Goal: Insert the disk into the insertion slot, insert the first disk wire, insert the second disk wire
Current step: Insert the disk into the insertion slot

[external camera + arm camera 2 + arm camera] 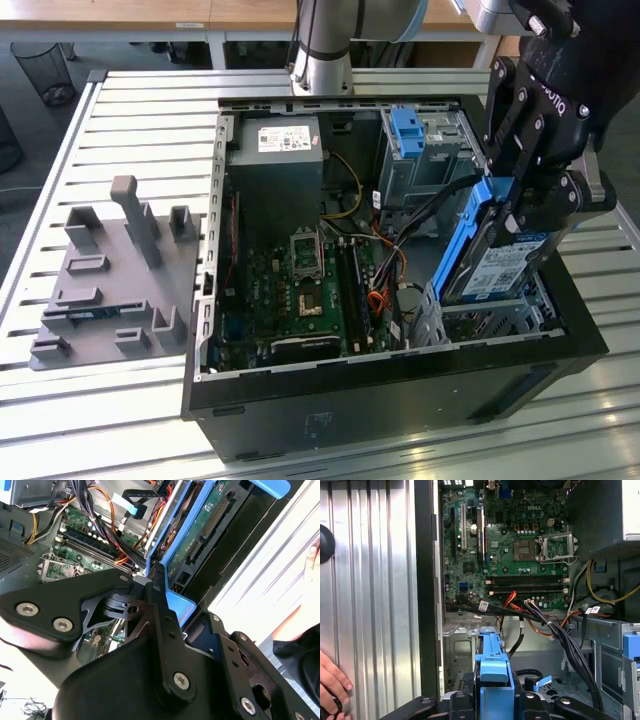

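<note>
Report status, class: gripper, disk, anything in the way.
Gripper shut on disk. Disk tilted above insertion slot, not seated. Black cables run beside slot.

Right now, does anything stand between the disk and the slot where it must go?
No solid thing shows between them. The end effector holds the disk tilted, its lower end close over the grey cage. A black cable bundle runs beside the cage, and one black cable hangs near it; these might catch.

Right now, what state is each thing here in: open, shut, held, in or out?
gripper: shut on the disk
disk: held steeply tilted over the insertion slot, not seated
insertion slot: no disk seated in it
computer case: on its side, panel off
blue bracket: mounted on the taller cage
</note>
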Controlling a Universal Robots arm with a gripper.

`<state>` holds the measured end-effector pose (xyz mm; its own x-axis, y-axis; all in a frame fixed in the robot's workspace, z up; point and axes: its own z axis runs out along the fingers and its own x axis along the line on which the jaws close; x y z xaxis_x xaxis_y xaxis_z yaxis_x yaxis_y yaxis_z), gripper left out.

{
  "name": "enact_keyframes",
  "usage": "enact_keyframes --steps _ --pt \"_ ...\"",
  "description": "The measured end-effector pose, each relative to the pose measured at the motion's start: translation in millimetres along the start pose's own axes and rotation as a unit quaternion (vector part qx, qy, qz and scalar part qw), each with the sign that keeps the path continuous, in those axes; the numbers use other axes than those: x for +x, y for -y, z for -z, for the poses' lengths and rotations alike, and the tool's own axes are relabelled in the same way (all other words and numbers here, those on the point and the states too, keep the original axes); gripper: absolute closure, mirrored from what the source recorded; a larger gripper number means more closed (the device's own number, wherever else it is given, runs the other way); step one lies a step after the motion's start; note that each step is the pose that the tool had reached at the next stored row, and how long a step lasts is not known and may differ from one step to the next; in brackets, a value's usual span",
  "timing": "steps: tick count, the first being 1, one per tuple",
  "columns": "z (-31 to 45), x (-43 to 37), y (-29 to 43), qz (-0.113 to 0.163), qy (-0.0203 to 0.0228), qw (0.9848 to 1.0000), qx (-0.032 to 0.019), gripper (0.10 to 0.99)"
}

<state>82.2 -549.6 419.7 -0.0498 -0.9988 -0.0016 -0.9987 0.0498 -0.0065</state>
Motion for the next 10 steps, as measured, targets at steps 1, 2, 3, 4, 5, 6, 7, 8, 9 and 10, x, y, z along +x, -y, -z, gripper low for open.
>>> enact_keyframes --steps 1,2,3,4,5,6,7,8,9,10 --pt "-0.5 0.0 0.0 0.0 0.0 1.0 0.0 0.722" --pt "-1.0 0.0 0.0 0.0 0.0 1.0 0.0 0.722" --pt "-1.6 0.0 0.0 0.0 0.0 1.0 0.0 0.722" --pt "-2.0 0.0 0.0 0.0 0.0 1.0 0.0 0.722" --pt "-2.4 0.0 0.0 0.0 0.0 1.0 0.0 0.722" --pt "-2.9 0.0 0.0 0.0 0.0 1.0 0.0 0.722" --pt "-3.6 0.0 0.0 0.0 0.0 1.0 0.0 0.722" --pt "-4.2 0.0 0.0 0.0 0.0 1.0 0.0 0.722" --pt "-4.8 0.0 0.0 0.0 0.0 1.0 0.0 0.722" --pt "-5.4 0.0 0.0 0.0 0.0 1.0 0.0 0.722"
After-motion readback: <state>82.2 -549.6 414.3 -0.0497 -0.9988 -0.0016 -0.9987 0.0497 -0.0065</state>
